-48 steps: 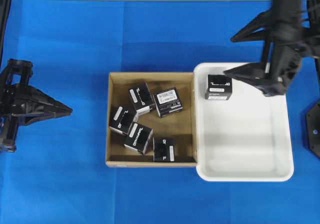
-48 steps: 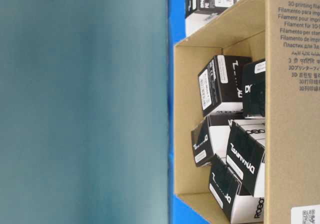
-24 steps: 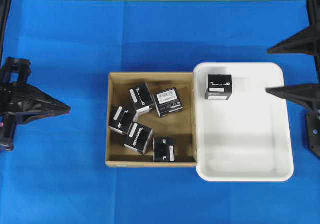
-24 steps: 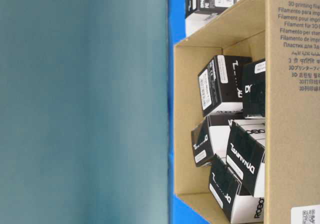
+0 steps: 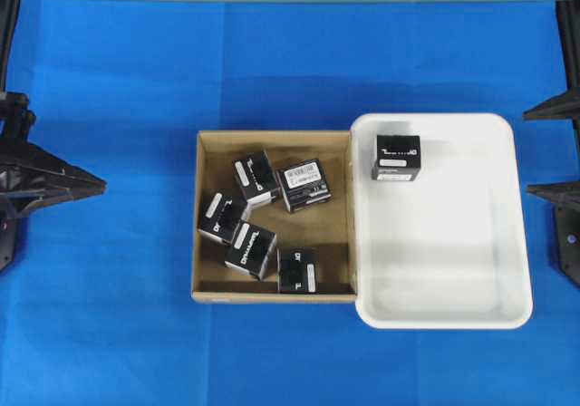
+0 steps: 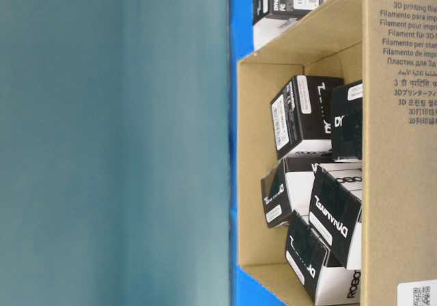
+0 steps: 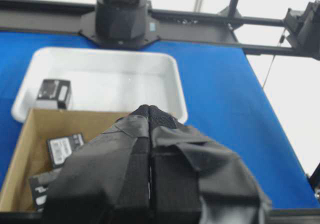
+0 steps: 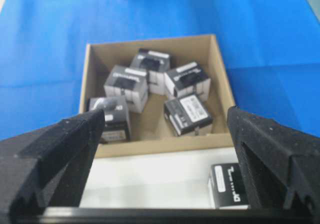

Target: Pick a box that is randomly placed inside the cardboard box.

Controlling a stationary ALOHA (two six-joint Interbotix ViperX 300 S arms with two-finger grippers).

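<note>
- The blue table cover (image 5: 272,71) spans the whole bench
- The white tray (image 5: 453,306) touches the cardboard box (image 5: 272,140) on its right
- Five black boxes lie jumbled in the cardboard box; the box (image 5: 397,157) sits alone in the tray's far-left corner
- The left gripper (image 7: 149,115) has its fingers pressed together, holding nothing
- The right gripper (image 8: 165,134), at the right edge, is spread wide and empty

Even bright overhead light; soft shadows; wrist views blurred near lens; background blown out behind left wrist.
</note>
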